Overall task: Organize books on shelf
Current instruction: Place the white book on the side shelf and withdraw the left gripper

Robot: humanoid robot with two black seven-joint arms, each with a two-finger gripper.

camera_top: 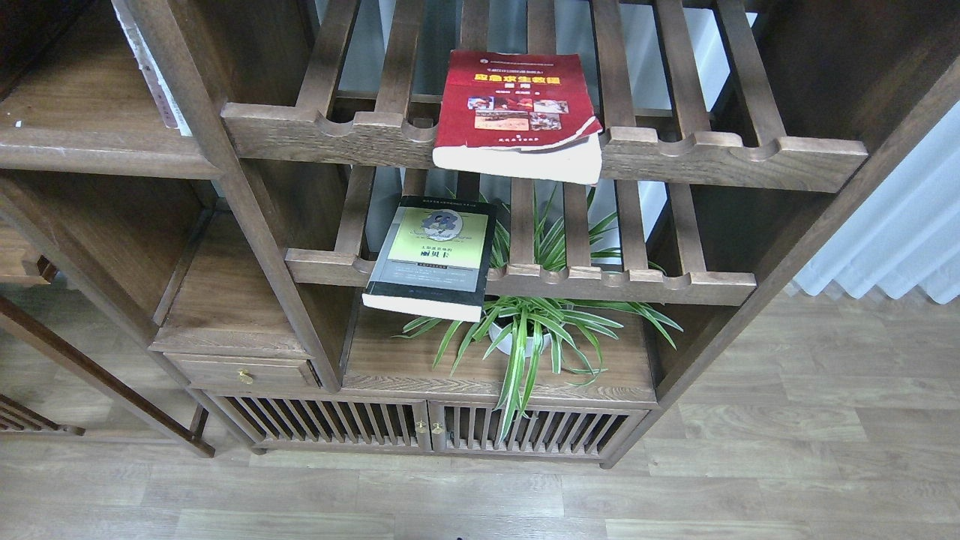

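Observation:
The thick red book (517, 112) with photos and a yellow title lies flat on the upper slatted rack (735, 154), its page edge hanging over the front rail. The black-grey book (431, 255) with a yellow-green panel lies flat on the lower slatted rack (637, 285), also overhanging the front. A pale book (156, 79) stands on edge at the right end of the solid dark-brown shelf (90, 146) at the upper left, against the upright post. Neither gripper nor arm is in view.
A potted spider plant (529, 334) stands on the solid board under the lower rack, its leaves reaching up through the slats. A small drawer (240, 371) and slatted cabinet doors (427, 427) sit below. Wood floor in front, white curtain (900, 225) at right.

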